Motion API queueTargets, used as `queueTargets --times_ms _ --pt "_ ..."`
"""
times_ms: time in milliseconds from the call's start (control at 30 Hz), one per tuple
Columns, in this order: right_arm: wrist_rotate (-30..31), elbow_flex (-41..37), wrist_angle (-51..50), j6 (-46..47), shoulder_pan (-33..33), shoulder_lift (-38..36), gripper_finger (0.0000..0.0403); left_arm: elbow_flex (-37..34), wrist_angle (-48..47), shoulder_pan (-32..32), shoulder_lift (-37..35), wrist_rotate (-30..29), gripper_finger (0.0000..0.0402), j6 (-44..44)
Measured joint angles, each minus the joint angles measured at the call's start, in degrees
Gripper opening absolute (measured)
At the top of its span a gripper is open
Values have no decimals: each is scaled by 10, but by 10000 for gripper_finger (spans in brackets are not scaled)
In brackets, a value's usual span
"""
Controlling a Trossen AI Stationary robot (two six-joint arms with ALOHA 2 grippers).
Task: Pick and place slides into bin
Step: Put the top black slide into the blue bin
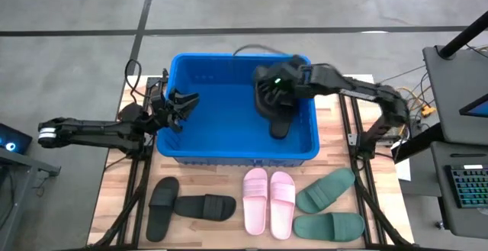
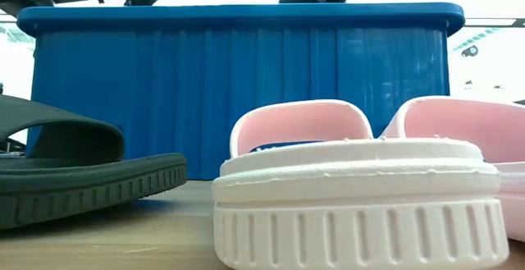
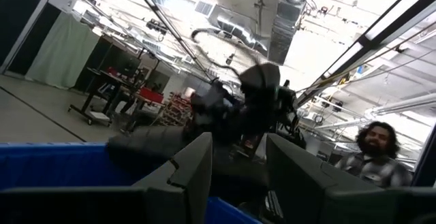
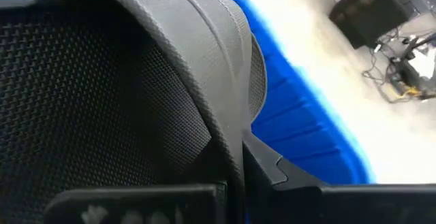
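We noted six slides along the tabletop's front edge: black pair (image 1: 187,205), pink (image 1: 268,201), green (image 1: 329,207). Right gripper (image 1: 277,80) clenched a black slide (image 1: 279,127) above the bin (image 1: 236,153); left gripper (image 1: 185,104) hung released over its left rim.

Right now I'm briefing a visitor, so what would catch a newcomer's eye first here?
The bright blue bin fills the table's middle, with the right gripper above it, shut on a black slide. In front of the bin lie black, pink and green slides in pairs. The left gripper hangs open at the bin's left rim.
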Motion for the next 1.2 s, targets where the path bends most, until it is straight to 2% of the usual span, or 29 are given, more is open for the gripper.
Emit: queueTargets --times_ms 167,300,367,667,867,1200 --pt "26 4 -2 -19 14 66 11 0 0 0 1 0 125 0" --pt "108 5 -15 -12 21 116 11 0 0 0 1 0 125 0" --pt "129 5 -20 -11 21 136 11 0 0 0 0 0 125 0" --pt "132 13 -16 15 18 213 11 0 -1 0 -2 0 125 1" --pt "137 17 -15 -6 14 250 11 0 0 0 -2 0 125 1" --pt "139 16 18 -88 -3 268 11 0 0 0 -3 0 125 1"
